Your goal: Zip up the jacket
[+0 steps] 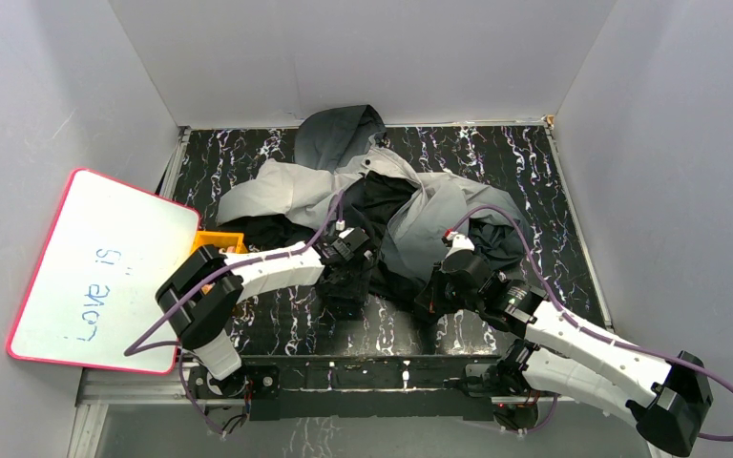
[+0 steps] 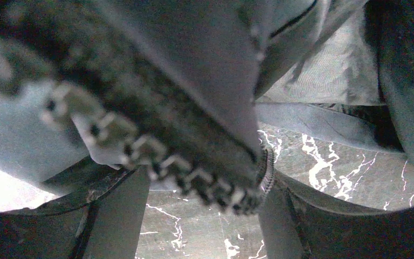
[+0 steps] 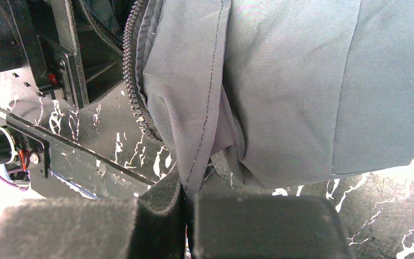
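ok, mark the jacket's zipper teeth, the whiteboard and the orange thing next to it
zipper teeth (image 3: 129,75): right wrist view, on the curved row of teeth along the fabric edge.
whiteboard (image 1: 124,239): top external view, on its bare white face above the writing.
orange thing (image 1: 218,239): top external view, on its visible top.

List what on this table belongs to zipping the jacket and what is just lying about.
Belongs to the job: large soft grey-to-black hooded jacket; its row of zipper teeth; right tool, pinching the jacket's edge; left tool.
Just lying about: flat white board with pink rim; small orange box.
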Motion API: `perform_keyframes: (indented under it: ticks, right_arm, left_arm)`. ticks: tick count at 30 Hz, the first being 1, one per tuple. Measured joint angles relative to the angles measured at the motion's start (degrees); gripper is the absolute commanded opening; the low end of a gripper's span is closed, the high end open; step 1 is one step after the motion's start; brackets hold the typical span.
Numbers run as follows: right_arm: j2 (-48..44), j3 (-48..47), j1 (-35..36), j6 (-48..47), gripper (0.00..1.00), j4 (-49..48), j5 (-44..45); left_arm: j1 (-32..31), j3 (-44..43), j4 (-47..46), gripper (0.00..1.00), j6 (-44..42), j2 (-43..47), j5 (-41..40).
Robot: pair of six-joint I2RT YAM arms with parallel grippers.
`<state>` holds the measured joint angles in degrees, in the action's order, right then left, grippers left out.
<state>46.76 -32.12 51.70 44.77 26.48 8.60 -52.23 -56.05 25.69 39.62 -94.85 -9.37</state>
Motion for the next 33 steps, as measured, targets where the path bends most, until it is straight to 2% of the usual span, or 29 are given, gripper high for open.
perform_keyframes:
  ticks: [8,14,19,24,27,30,33]
  right_arm:
    - [-0.07,0.11,0.0,0.02,0.0,-0.02,0.02]
    - [-0.07,0.11,0.0,0.02,0.0,-0.02,0.02]
    - [-0.44,0.2,0.0,0.04,0.0,-0.04,0.02]
    - [-1.07,1.09,0.0,0.09,0.0,-0.48,0.02]
    - [-1.07,1.16,0.0,0.09,0.0,-0.7,0.02]
    - [-1.07,1.16,0.0,0.09,0.0,-0.92,0.0]
    - [-1.09,1.16,0.0,0.09,0.0,-0.92,0.02]
  left_arm:
    - [0.0,-0.79,0.2,0.66,-0.87,-1.14,0.0]
    - [0.0,-1.01,0.37,0.57,-1.33,-1.79,-0.24]
    - [0.0,-0.02,-0.33,0.45,-1.49,-1.97,-0.46]
    - [0.33,0.9,-2.62,0.27,-1.42,-1.66,-0.44]
    - [0.37,1.4,-4.68,0.2,-1.05,-1.53,0.02]
    - [0.39,1.99,-6.19,0.02,-0.68,-1.27,0.61]
    - [0.44,2.6,-7.69,0.0,-0.07,-0.94,1.36]
